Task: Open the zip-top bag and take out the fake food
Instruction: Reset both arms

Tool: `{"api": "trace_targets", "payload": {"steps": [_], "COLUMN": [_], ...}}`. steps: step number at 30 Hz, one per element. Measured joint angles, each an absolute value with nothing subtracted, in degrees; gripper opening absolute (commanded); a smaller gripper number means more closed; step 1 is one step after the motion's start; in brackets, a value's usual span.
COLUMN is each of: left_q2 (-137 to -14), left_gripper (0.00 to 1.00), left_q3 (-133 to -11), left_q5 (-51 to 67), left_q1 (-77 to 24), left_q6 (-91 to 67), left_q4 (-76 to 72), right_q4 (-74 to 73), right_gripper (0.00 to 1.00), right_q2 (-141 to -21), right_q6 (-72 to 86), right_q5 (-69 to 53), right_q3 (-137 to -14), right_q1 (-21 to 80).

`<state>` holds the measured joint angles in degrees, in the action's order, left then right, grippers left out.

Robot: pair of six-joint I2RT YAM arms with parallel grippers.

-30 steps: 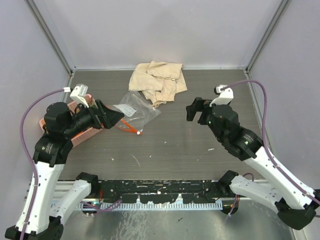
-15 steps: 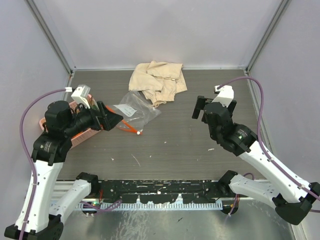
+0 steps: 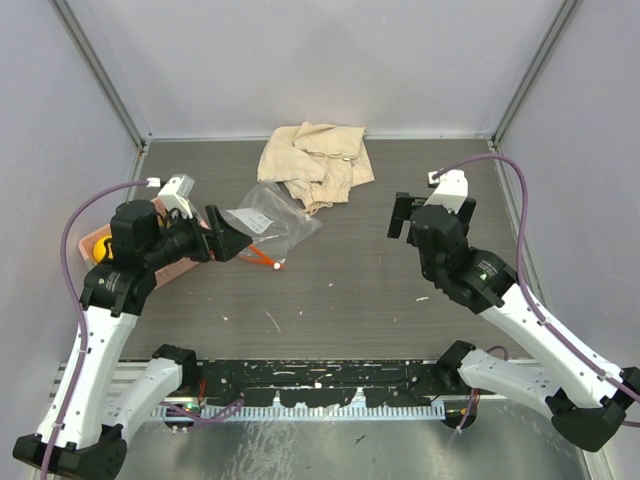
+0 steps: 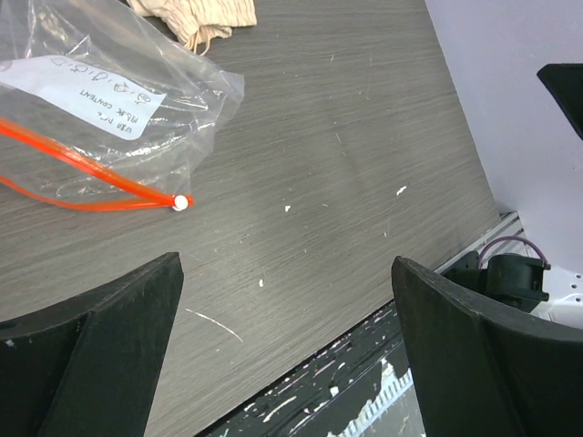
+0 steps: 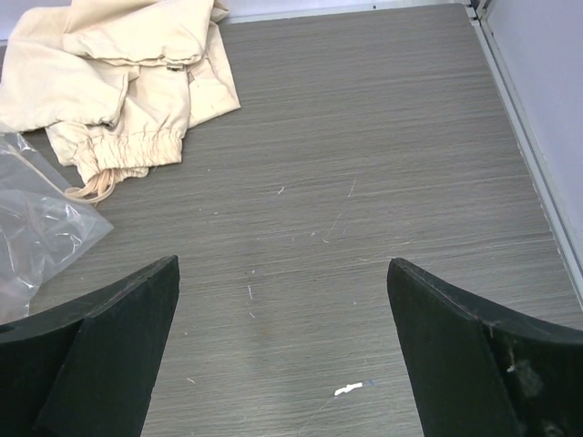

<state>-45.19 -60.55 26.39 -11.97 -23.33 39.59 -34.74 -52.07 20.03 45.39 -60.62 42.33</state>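
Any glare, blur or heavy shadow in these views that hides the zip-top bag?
Top external: even soft light, sharp, zip-top bag clearly visible with slight sheen. Left wrist: crisp, mild highlights on the plastic, label writing partly readable; left end effector near-black, no detail. Right wrist: sharp table grain, bag cropped at the left edge, no glare.

Zip-top bag (image 4: 118, 82) cut off at the upper left of the left wrist view, cloth (image 4: 196, 14) cropped by its top edge; in the top view, the pink basket (image 3: 90, 238) at left lies mostly hidden behind the left arm (image 3: 135, 245).
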Motion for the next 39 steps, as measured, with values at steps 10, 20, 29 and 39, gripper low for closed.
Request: {"api": "trace_targets", "payload": {"steps": [10,20,29,39], "left_q2": [-45.5,-45.5,-45.5,-45.5], "left_gripper": [0.98,0.98,0.98,0.98], "left_q3": [-60.2,-60.2,-60.2,-59.7], "left_q5": [26.4,26.4,26.4,26.4], "left_q1": [-12.0,-12.0,-12.0,-12.0], "left_q6": [-23.6,-23.6,-23.5,-23.5], "left_q4": [38.3,37.9,37.9,37.5], "right_q4": [-33.9,-33.8,-33.8,-32.9], "right_gripper": [1.00,1.00,1.00,1.00], "right_q2": [-50.7,-50.5,-50.1,-49.7], "right_q6": [17.9,17.2,16.7,16.4], "right_q5": [45.3,45.1,45.1,44.9], "right_q3": [-60.5,-60.4,-60.4,-59.8], "right_q1": [42.3,42.3,42.3,42.3]}}
